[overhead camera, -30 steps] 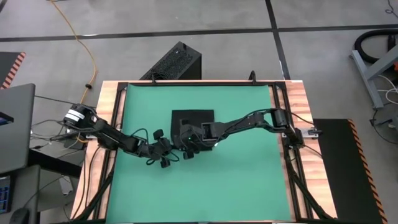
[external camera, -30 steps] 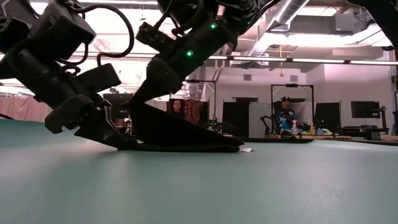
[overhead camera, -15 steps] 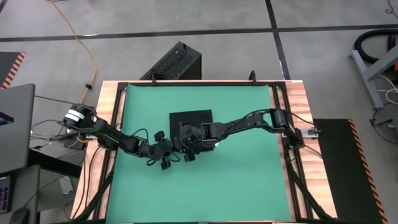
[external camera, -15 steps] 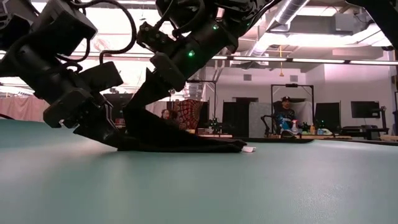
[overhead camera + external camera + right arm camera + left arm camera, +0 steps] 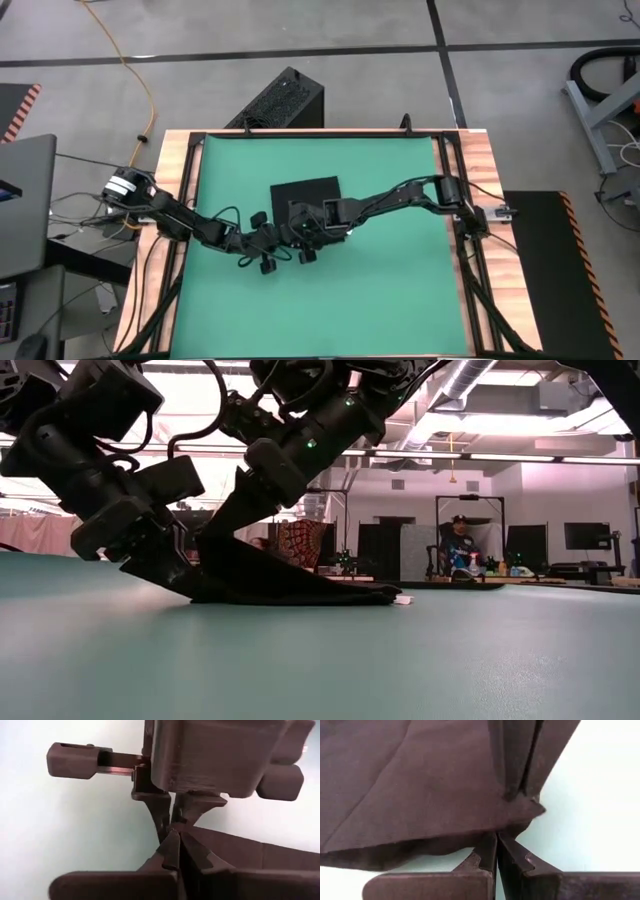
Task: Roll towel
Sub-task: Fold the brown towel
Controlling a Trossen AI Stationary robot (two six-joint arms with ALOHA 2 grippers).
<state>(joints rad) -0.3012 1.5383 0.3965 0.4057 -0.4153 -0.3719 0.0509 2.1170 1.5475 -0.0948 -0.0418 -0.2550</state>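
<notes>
The black towel (image 5: 306,192) lies folded flat in the middle of the green table (image 5: 390,280). Its near left part is raised off the table (image 5: 225,565), and a small white tag (image 5: 402,600) shows at its right end. My left gripper (image 5: 283,233) comes from the table's left and is shut on that raised part. My right gripper (image 5: 301,230) comes from the right and is shut on the same part, tip to tip with the left one (image 5: 172,817). My left gripper pinches the towel's near edge at its raised corner (image 5: 512,822) between its two fingertips. It comes slanting down from the table's left. The cloth rises from the table here, and the rest lies flat. My right gripper pinches the same raised corner (image 5: 197,840) between its two fingers, just beside the left fingertips. It comes slanting down from the table's right. The cloth slopes from the hold down to the table (image 5: 330,592); one layer or several, I cannot tell.
A black ribbed box (image 5: 278,100) stands on the floor beyond the table's far edge. The wooden table frame (image 5: 470,170) borders the green mat. Bare mat lies near, left and right of the towel. People sit in the room behind (image 5: 458,545).
My right gripper has tipped a little flatter and shifted slightly. The lifted corner of the towel has sunk slightly, and the rest of the towel has stayed flat on the table.
</notes>
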